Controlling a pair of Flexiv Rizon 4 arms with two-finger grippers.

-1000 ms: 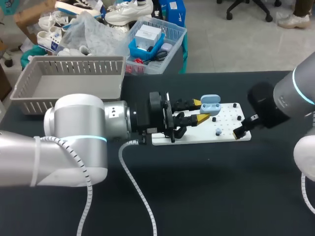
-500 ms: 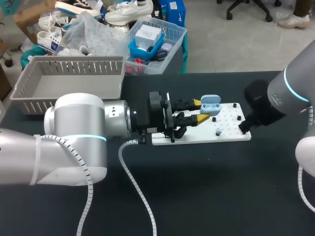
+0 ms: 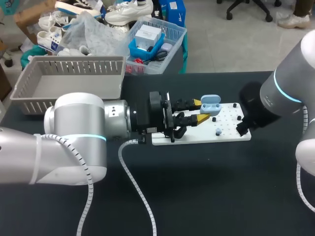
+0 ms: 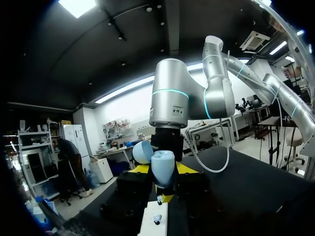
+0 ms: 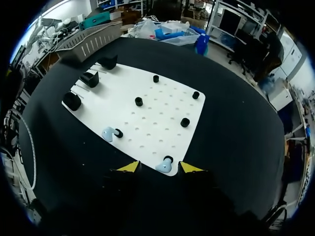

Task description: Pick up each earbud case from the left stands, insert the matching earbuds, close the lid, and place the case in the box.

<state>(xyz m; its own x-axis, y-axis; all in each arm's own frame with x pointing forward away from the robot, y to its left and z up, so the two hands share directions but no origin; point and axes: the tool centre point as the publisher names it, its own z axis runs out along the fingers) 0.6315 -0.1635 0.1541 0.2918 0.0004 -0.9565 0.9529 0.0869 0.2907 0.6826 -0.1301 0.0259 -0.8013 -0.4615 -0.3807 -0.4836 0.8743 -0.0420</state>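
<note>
At frame centre, the left gripper (image 3: 201,111) clamps the open blue earbud case (image 3: 210,103). The right gripper (image 5: 160,167), fingers apart, straddles an earbud (image 5: 163,167) without touching it.

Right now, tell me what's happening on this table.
The left fingers hold a light blue earbud case with its lid open, well above the white board. The right fingers are open at the board's near edge, lined up on either side of one light blue earbud without touching it. A second earbud sits further in on the board. No case shows in the grey basket.
</note>
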